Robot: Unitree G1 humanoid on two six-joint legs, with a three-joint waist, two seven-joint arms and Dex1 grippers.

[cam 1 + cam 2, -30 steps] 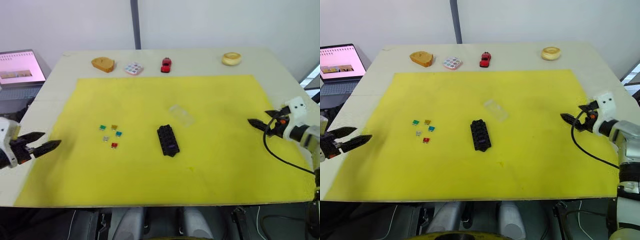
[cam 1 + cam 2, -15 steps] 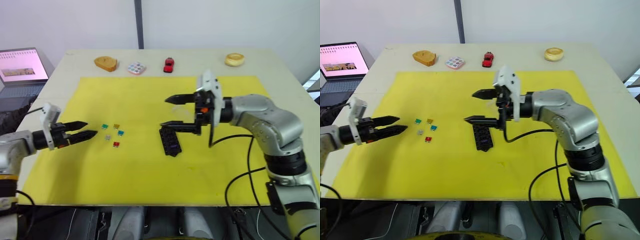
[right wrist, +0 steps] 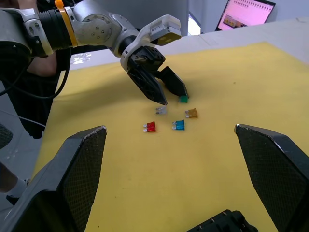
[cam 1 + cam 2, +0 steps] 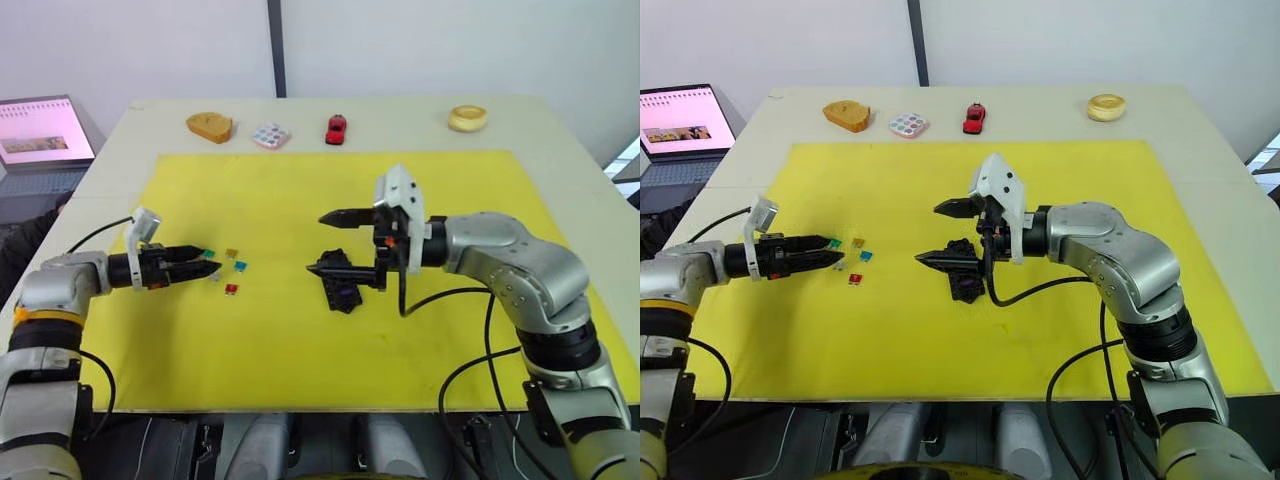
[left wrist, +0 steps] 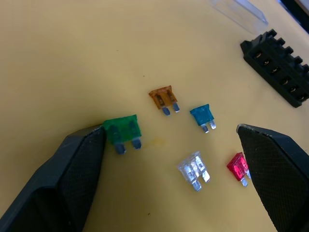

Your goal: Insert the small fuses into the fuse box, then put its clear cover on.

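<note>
Five small fuses lie loose on the yellow mat [image 4: 300, 340]: green [image 5: 124, 130], amber [image 5: 163, 98], blue [image 5: 202, 115], grey [image 5: 193, 166] and red [image 5: 237, 166]. My left gripper [image 4: 205, 263] is open and low over them, one fingertip [image 5: 91, 145] touching the green fuse and the other beside the red one. The black fuse box [image 4: 342, 287] lies mid-mat with its slots up. My right gripper [image 4: 316, 242] hangs wide open well above it, holding nothing. The clear cover [image 5: 239, 8] lies flat beyond the fuse box.
Along the table's far edge stand a wooden block [image 4: 209, 126], a white tile with coloured dots [image 4: 268, 135], a red toy car [image 4: 336, 128] and a pale ring [image 4: 466, 118]. An open laptop [image 4: 40, 130] sits off the table's left side.
My left gripper has reached right, up to the fuses. My right arm swung in from the right edge to above the fuse box, then sank slightly and shifted left.
</note>
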